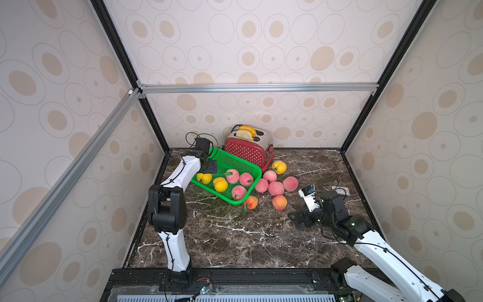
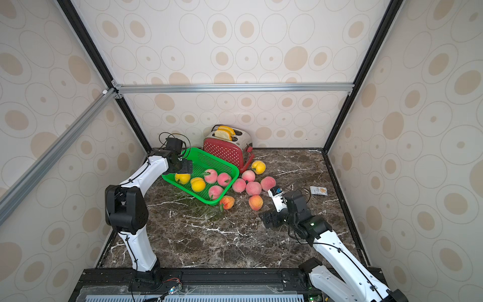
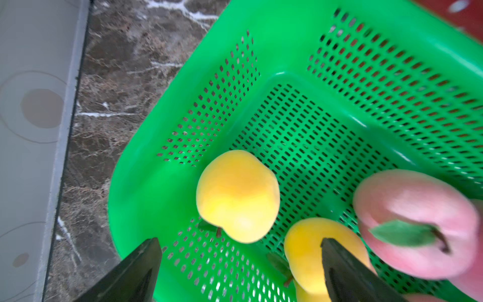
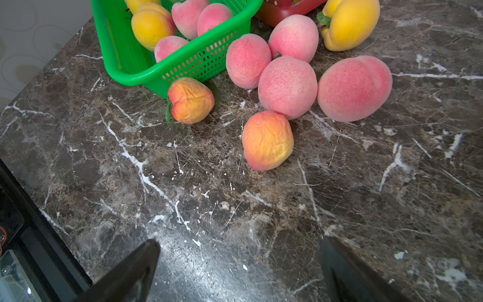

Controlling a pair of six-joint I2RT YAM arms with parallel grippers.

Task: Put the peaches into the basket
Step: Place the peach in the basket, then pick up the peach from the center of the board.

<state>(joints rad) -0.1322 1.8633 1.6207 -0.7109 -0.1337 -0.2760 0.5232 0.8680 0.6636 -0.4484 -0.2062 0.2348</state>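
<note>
Wallpapered panels (image 1: 248, 39), pale with beige ovals in thin rings, close the cell on three sides. They are framed by black posts and an aluminium rail (image 1: 256, 87). The working surface is a table (image 1: 235, 235) of dark brown marble with white veins, glossy toward the front edge.

The left arm (image 1: 170, 209) reaches along the left wall to the back. The right arm (image 1: 386, 258) comes in low from the front right corner. A red white-dotted toaster (image 1: 248, 153) holding two bread slices (image 1: 245, 132) stands against the back wall.

Just in front of it, toward the left, sits the green basket (image 1: 232, 158). Five of the peaches lie inside it: two yellow peaches (image 1: 220, 184) and three pink peaches (image 1: 239, 192). Seven more lie on the marble just right of the basket. Four pink ones (image 1: 276, 188) are bunched together and a yellow one (image 1: 279, 167) lies by the toaster's foot. Of two wrinkled orange ones (image 1: 279, 202), one rests against the basket's near corner.

The left gripper (image 3: 240, 241) hangs over the basket's left end, jaws spread wide and holding nothing. The right gripper (image 4: 240, 241) hovers over bare marble near the orange peaches, likewise spread and empty. A small packet (image 1: 340, 190) lies near the right wall.
</note>
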